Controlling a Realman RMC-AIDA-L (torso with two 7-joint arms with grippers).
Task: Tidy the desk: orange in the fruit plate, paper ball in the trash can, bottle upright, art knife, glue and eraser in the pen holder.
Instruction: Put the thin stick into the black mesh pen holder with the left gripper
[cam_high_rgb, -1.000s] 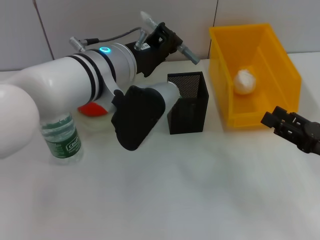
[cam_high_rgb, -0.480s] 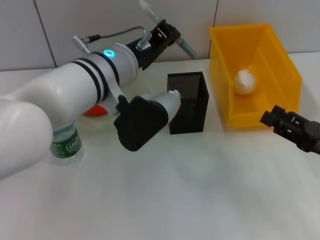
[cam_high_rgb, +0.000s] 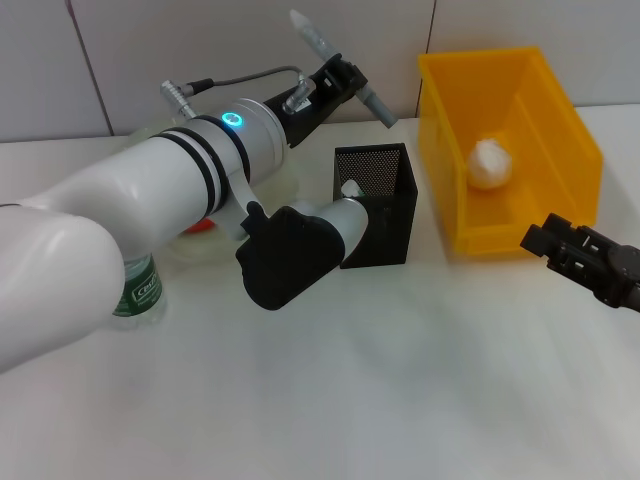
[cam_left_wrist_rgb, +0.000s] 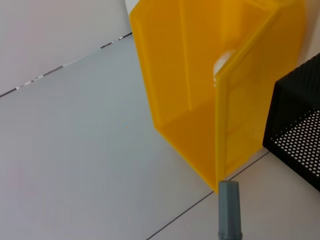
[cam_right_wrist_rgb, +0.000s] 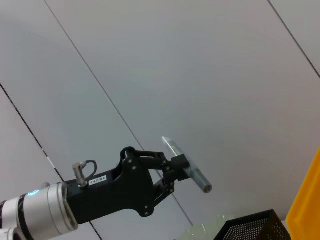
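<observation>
My left gripper (cam_high_rgb: 340, 78) is shut on the glue (cam_high_rgb: 377, 102), a thin grey stick held tilted in the air above and behind the black mesh pen holder (cam_high_rgb: 385, 205). The glue's lower end (cam_left_wrist_rgb: 229, 210) shows in the left wrist view, beside the pen holder (cam_left_wrist_rgb: 300, 135) and the trash can (cam_left_wrist_rgb: 200, 95). The right wrist view catches the left gripper (cam_right_wrist_rgb: 177, 166) and the glue (cam_right_wrist_rgb: 192, 172) from afar. The paper ball (cam_high_rgb: 491, 163) lies in the yellow trash can (cam_high_rgb: 450, 130). My left arm hides most of the orange (cam_high_rgb: 200, 226), the fruit plate (cam_high_rgb: 288, 187) and the upright bottle (cam_high_rgb: 138, 288). The art knife and eraser are out of view.
My right gripper (cam_high_rgb: 548, 238) hovers at the right, just in front of the trash can. A tiled wall stands behind the desk. The white desk (cam_high_rgb: 420, 380) stretches in front of the pen holder.
My left arm has swung a little to the right with the glue, its elbow now closer to the pen holder. The right arm has stayed put.
</observation>
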